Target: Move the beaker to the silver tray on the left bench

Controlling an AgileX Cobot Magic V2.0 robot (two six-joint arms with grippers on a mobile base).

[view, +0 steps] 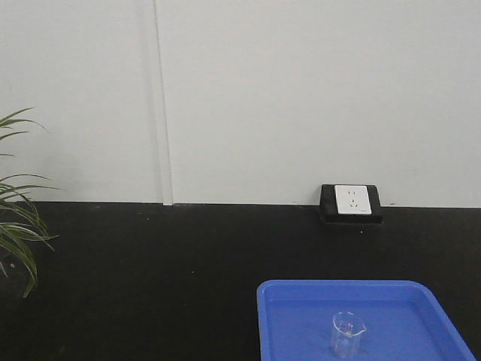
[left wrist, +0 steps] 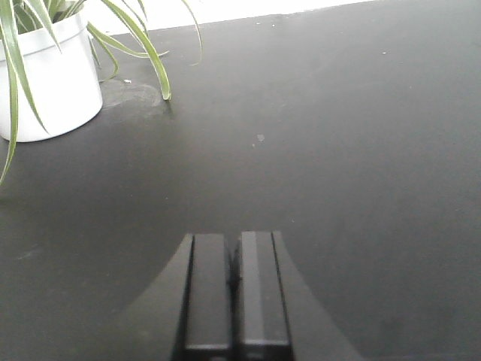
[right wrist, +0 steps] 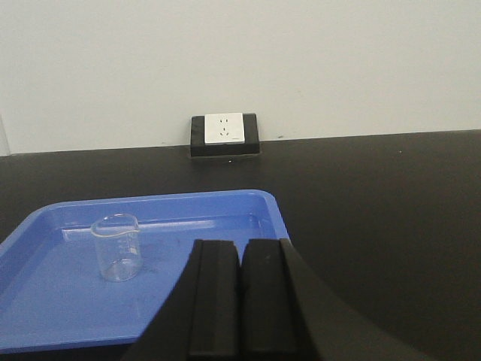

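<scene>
You had the beaker [view: 347, 335] standing upright inside the blue tray [view: 338, 286], on the tray's floor and clear of its rim. It was clear glass with a pour spout, and nothing showed inside it. The tray lay on the black table [view: 150, 271], toward the right of the front view and cut off by the lower edge. Behind it, where the table met the white wall [view: 301, 90], sat a wall socket [view: 352, 200] in a black housing.

Your right end effector [right wrist: 240, 297] had its two fingers pressed together with nothing between them. It hung over the tray's near right corner, and the beaker [right wrist: 116, 247] stood off to its left, apart from it (no contact that you could see in the wrist view).

Your left end effector [left wrist: 233, 293] also had its fingers together and held nothing. It was over bare black table [left wrist: 338, 150]. A potted plant [left wrist: 45, 75] in a white pot stood at the far left of that view, its long green leaves drooping over the surface.
</scene>
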